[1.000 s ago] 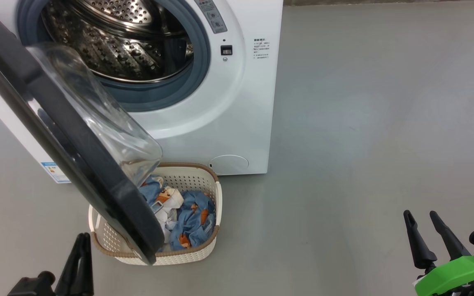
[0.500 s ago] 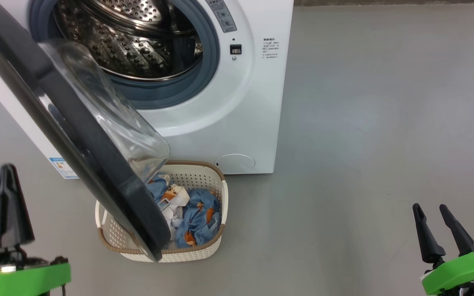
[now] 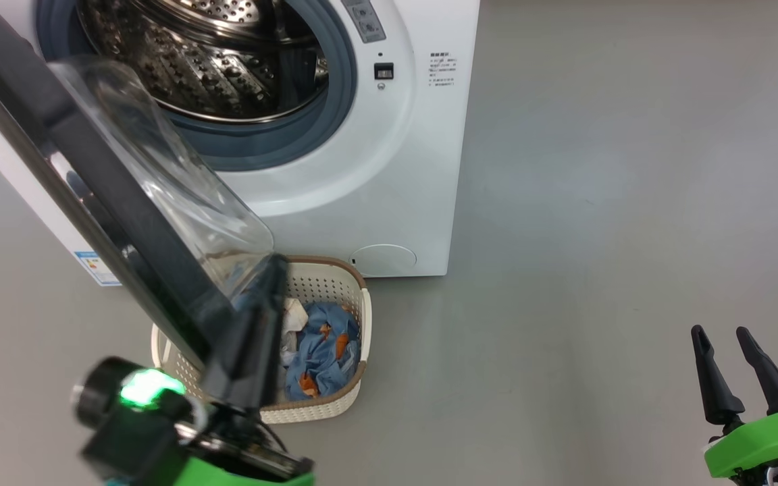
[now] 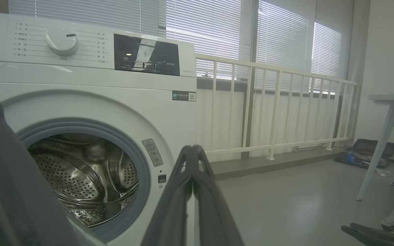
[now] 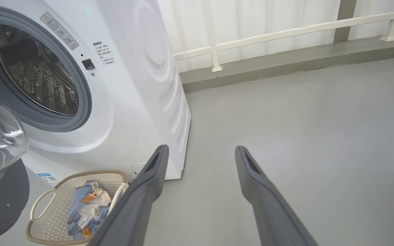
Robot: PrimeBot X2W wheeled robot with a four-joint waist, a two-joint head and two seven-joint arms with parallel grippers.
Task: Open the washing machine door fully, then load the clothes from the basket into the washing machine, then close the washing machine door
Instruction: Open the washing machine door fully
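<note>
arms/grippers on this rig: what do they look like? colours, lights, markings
Left gripper and right gripper: two long, tapering dark fingers each, with slotted recesses near the tips, on bright green mounts. A green light glows on a black round housing behind the left gripper.

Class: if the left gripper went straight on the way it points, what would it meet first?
Probably the washing machine, its white front just right of the drum opening. The left gripper, shut, lines up near that panel's right edge, so it might instead slip past toward the white railing; depth is unclear.
</note>
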